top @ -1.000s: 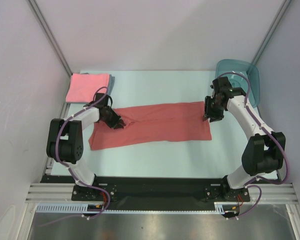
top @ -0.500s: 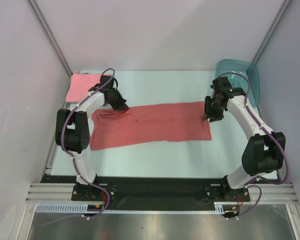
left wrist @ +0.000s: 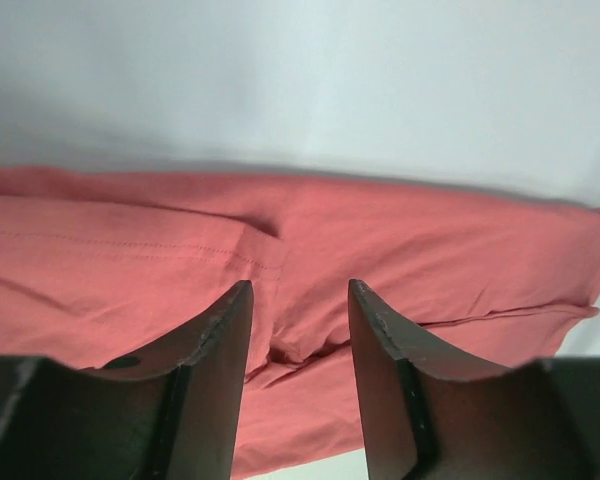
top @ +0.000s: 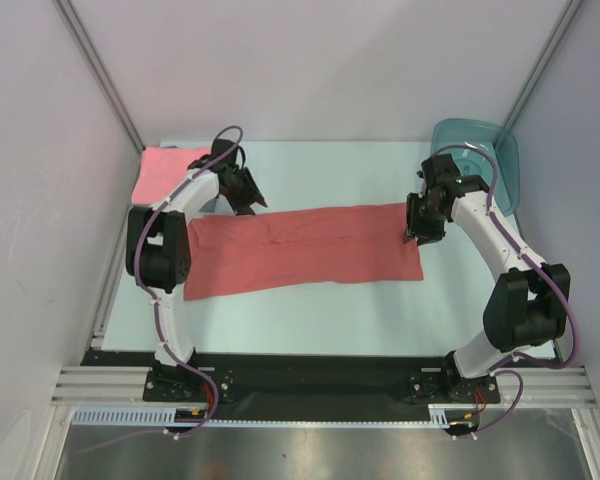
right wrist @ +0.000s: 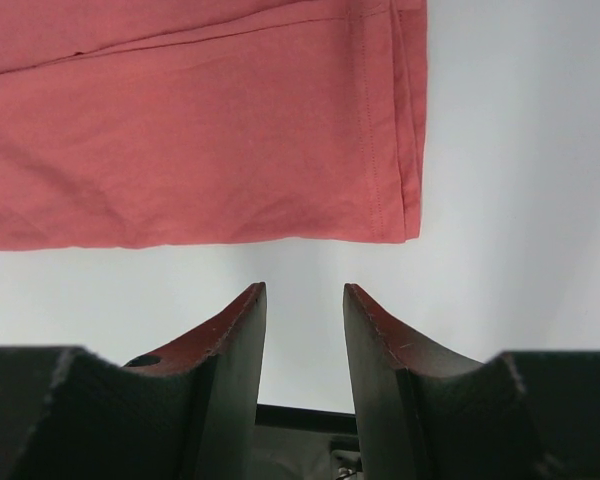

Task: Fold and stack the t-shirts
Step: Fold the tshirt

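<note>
From above, a folded pink t-shirt [top: 163, 170] is seen in the far left corner of the pale table [top: 320, 325], partly covered by the left arm. Neither wrist view shows it. The left gripper [top: 248, 198] is placed at the far edge of the brick-red t-shirt [top: 310, 250], near that shirt's left end. How its fingers stand is poorly seen from above. In the left wrist view the left gripper [left wrist: 298, 300] is seen with its two fingers parted by a moderate gap and nothing held between them. The red cloth [left wrist: 460, 260], with a stitched hem and a few creases, lies below and beyond them.

The red t-shirt is laid out as one long strip across the middle of the table, from beside the left arm to the right gripper [top: 417, 226]. From above, that gripper appears to touch the strip's right end. In the right wrist view, however, the right gripper [right wrist: 303, 300] is shown with fingers equally parted and empty. Bare table lies between them, and the shirt's hemmed corner [right wrist: 180, 130] lies just beyond the tips.

A teal translucent tub [top: 492, 150] stands in the far right corner, just behind the right wrist.

Three shirts, two grippers and one tub are counted. Open table is left along the near side of the strip and beyond its far edge between the arms.
</note>
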{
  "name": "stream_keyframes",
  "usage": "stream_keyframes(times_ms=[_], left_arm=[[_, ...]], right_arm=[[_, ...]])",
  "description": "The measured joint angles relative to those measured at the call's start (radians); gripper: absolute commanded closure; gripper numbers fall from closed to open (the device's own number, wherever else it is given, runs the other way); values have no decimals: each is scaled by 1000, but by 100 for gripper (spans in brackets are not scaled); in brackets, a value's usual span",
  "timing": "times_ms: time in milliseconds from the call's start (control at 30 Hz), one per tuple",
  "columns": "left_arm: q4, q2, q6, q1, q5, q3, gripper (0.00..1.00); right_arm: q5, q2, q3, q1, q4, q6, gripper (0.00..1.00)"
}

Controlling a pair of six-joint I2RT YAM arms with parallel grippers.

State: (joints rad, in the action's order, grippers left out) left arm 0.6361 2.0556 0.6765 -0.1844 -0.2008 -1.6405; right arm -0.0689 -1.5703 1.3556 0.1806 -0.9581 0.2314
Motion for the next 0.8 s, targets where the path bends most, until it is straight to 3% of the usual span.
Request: stream_keyframes(times_ms=[267,533,667,800], left_arm=[[33,-160,-65,11,71,66,56],[22,-427,-86,85,95,395,58],[29,-492,-83,98,121,547,58],[32,-513,-81,92,146,604,55]], right_arm=[[-1,-8,0,27,10,3,58],[10,-154,76,32,35,3,58],[27,-268,172,32,55,2,57],[42,-395,272,32,75,0,57]])
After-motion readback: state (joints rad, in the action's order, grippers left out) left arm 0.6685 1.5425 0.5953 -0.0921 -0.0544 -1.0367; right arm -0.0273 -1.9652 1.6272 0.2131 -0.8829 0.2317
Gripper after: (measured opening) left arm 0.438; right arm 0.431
